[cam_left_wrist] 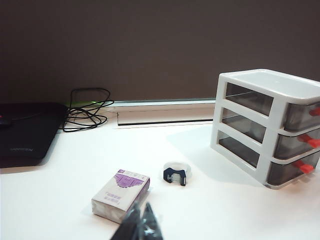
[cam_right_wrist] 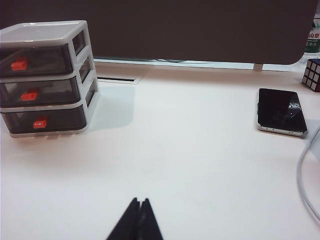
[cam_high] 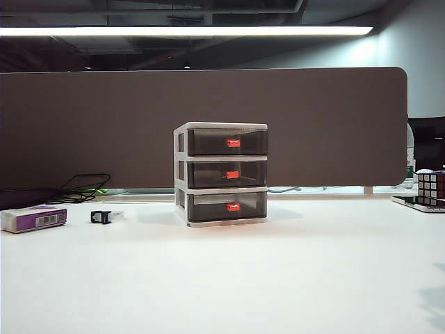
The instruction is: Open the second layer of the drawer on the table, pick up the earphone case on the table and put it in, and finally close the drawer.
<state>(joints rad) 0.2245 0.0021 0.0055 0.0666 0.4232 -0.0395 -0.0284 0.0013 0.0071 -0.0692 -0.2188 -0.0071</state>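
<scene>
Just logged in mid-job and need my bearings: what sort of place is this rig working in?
Probably an office workstation. A dark fabric desk partition backs the large white tabletop, long ceiling strip lights run overhead, and desk clutter lies about: a black smartphone, a Rubik's cube, and coiled black cables.

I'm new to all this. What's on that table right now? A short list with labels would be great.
drawer: white-framed unit, all three grey layers closed
second layer: middle one, orange-red handle, shut
earphone case: in none of the views
left of drawer: purple-and-white box; small black-and-clear item
right of drawer: black phone, lying flat; puzzle cube at the table edge
left tool: shut, empty, low over the table near the box
right tool: shut, empty, over bare table
</scene>
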